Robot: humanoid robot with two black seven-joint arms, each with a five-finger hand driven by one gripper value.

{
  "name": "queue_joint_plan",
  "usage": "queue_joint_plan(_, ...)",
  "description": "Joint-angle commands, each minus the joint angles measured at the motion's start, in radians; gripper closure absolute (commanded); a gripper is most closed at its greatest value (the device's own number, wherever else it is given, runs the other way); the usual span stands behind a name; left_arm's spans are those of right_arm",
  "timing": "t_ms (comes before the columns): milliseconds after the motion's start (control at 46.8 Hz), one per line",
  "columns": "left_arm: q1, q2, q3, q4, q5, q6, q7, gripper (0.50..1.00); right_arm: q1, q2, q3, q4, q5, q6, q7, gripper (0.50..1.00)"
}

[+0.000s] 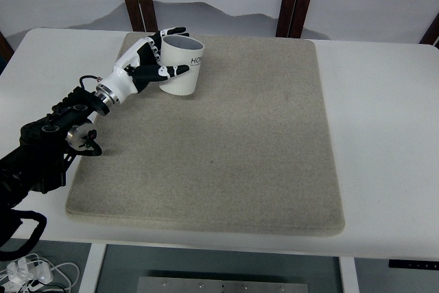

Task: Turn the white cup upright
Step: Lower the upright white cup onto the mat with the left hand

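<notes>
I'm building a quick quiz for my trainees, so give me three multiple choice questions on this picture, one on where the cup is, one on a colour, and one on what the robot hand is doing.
1. Where on the mat is the white cup?
A. near its far left corner
B. at its centre
C. near its near right corner

2. What colour is the mat?
A. bright red
B. beige
C. dark blue

3. What is the left robot hand doing?
A. lying flat on the bare table
B. hanging far from the cup
C. closed around the cup

Answers:
1. A, the cup sits by the mat's far left corner, beside the hand.
2. B, the mat is a plain beige pad on the white table.
3. C, fingers wrap the cup's side, with others behind it, and the open mouth faces up.
</notes>
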Motion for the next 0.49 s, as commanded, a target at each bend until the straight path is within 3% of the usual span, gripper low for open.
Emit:
queue_joint_plan(0, 0.000, -0.002, 0.056, 0.000, -0.003, 0.038, 0.000, 0.772, 0.000, 0.000, -0.001, 0.000, 0.000, 0.000, 0.000, 0.548)
queue_joint_plan(235, 0.000, -0.013, 0.075, 0.000, -0.013, 0.059, 0.000, 0.727, 0.000, 0.000, 0.001, 0.000, 0.000, 0.000, 0.000, 0.548)
queue_joint_plan(278, 0.000, -0.013, 0.075, -0.001, -0.013, 0.061, 0.000, 0.684, 0.000, 0.000, -0.001, 0.000, 0.000, 0.000, 0.000, 0.548)
queue_joint_plan(449, 0.002, -0.013, 0.064, -0.001, -0.016, 0.061, 0.000, 0.596, 0.000, 0.000, -0.001, 0.000, 0.000, 0.000, 0.000, 0.548)
queue_joint_plan(470, 0.002, -0.014, 0.063, -0.001, -0.016, 0.062, 0.000, 0.562, 0.000, 0.000, 0.001, 0.000, 0.000, 0.000, 0.000, 0.548)
